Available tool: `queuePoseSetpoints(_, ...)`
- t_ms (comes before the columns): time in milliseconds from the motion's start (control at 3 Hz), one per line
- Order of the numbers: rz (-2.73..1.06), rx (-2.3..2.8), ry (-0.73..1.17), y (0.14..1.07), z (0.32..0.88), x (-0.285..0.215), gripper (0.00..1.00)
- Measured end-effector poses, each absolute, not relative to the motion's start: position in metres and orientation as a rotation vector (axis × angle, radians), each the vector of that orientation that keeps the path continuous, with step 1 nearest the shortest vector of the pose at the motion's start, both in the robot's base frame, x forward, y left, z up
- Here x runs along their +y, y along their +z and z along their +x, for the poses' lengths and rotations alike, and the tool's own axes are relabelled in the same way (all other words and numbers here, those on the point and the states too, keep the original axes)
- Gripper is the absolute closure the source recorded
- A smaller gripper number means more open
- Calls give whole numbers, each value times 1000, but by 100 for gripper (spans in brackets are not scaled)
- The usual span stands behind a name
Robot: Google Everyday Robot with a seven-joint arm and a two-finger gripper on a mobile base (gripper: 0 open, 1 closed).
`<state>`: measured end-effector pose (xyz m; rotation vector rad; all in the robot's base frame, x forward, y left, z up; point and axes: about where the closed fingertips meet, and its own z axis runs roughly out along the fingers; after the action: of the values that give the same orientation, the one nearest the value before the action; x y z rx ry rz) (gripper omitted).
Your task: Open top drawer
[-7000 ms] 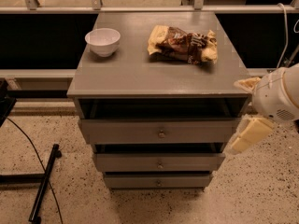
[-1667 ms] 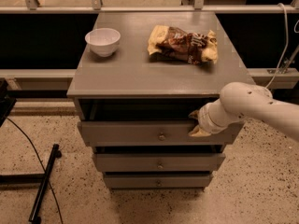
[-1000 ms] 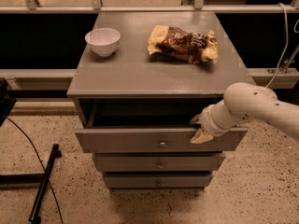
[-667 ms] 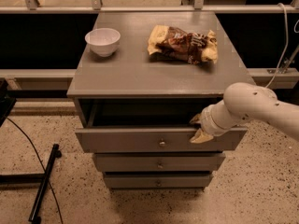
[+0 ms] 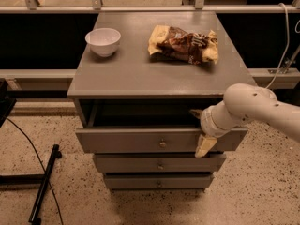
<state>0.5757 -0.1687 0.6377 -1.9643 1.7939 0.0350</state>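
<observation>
The gripper (image 5: 200, 131) is open at the partly open top drawer's right end; bowl (image 5: 103, 41) and snack bag (image 5: 183, 43) sit above.

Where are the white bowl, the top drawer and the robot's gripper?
white bowl (image 5: 103, 40): camera view, its inside.
top drawer (image 5: 131, 140): camera view, front panel, left of knob.
gripper (image 5: 200, 130): camera view, midpoint, at drawer front's right end.

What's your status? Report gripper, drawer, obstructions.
Gripper at top drawer front edge, right side. Drawer partly out. Bowl, snack bag on cabinet top, not blocking.
</observation>
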Motion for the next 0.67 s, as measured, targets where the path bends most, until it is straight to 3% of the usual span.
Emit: queuePoseSetpoints(667,-1980,1797,55,630,580,-169,0)
